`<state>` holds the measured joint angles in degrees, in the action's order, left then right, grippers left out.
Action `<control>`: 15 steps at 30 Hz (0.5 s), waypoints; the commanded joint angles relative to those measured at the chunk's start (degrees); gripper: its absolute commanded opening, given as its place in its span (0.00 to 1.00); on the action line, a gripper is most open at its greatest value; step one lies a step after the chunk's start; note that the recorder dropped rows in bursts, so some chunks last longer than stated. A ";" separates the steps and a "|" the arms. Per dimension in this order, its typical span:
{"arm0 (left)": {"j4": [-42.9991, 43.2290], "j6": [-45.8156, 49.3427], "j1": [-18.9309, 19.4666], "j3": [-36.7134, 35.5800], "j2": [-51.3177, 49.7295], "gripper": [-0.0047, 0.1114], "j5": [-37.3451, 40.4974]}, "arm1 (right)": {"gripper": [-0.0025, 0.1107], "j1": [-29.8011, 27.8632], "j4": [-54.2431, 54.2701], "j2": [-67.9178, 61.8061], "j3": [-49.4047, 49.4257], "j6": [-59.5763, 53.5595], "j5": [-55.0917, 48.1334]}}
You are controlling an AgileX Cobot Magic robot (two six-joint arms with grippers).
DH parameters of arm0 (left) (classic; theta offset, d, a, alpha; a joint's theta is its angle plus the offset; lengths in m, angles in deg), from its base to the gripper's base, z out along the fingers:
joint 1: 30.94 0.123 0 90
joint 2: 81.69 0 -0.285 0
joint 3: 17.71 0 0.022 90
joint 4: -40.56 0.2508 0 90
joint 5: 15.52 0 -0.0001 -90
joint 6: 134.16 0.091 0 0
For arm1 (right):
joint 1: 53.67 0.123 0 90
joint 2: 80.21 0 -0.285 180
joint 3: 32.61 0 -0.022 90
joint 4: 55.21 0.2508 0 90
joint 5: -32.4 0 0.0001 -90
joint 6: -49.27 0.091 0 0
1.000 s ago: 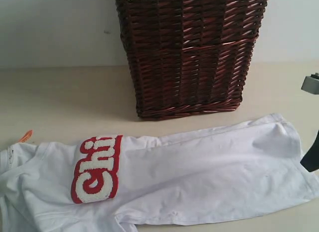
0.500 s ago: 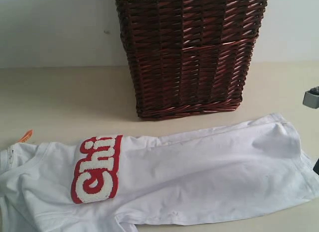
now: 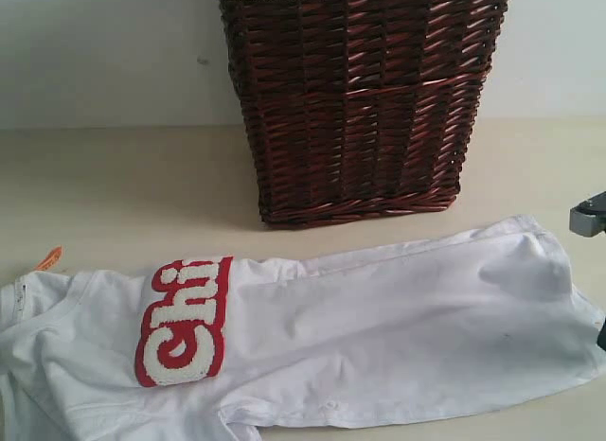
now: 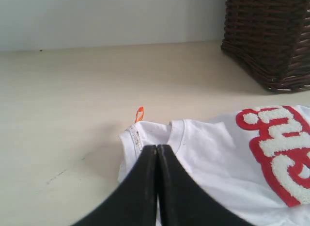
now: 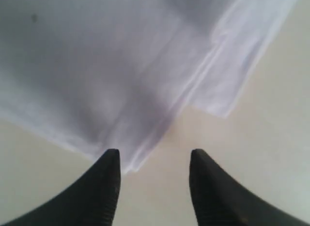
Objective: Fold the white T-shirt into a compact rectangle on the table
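Beige table (image 3: 114, 176) bears the white T-shirt (image 3: 379, 337). My left gripper (image 4: 157, 147) hovers closed, clear of the shirt; it holds no cloth. My right gripper (image 5: 152, 155) stands parted at its hem, empty.

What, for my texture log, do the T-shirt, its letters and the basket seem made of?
White T-shirt: soft matte fabric, likely cotton knit; it creases and lies limp. Letters: fluffy white pile with red edging, like chenille. Basket: dark brown woven wicker, slightly glossy; the interlaced strands show.

The T-shirt (image 3: 379, 327) lies flat on the table (image 3: 114, 176) before the basket (image 3: 360, 100); my left gripper (image 4: 157, 149) hovers clear of the cloth.
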<state>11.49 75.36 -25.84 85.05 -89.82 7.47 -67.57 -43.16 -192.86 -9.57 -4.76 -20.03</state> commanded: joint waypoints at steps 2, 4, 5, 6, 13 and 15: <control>-0.25 0.11 -0.30 0.02 0.35 0.04 -0.12 | 0.51 -1.97 3.51 0.42 -0.51 0.87 13.83; -0.25 0.11 -0.30 0.02 0.35 0.04 -0.12 | 0.53 -3.15 6.67 0.02 -0.51 -0.27 15.91; -0.25 0.11 -0.30 0.02 0.35 0.04 -0.12 | 0.53 -3.48 8.03 -0.01 -0.51 -1.12 15.88; -0.25 0.11 -0.30 0.02 0.35 0.04 -0.12 | 0.53 -4.18 9.30 -0.11 -0.51 -2.27 14.51; -0.25 0.11 -0.30 0.02 0.35 0.04 -0.12 | 0.53 -4.93 13.53 -0.11 -0.51 -7.88 -5.54; -0.25 0.11 -0.30 0.02 0.35 0.04 -0.12 | 0.53 -4.93 14.53 -0.49 -0.51 -7.94 -4.75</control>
<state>11.49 75.36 -25.84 85.05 -89.82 7.47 -72.24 -29.95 -192.86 -9.72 -11.75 -24.51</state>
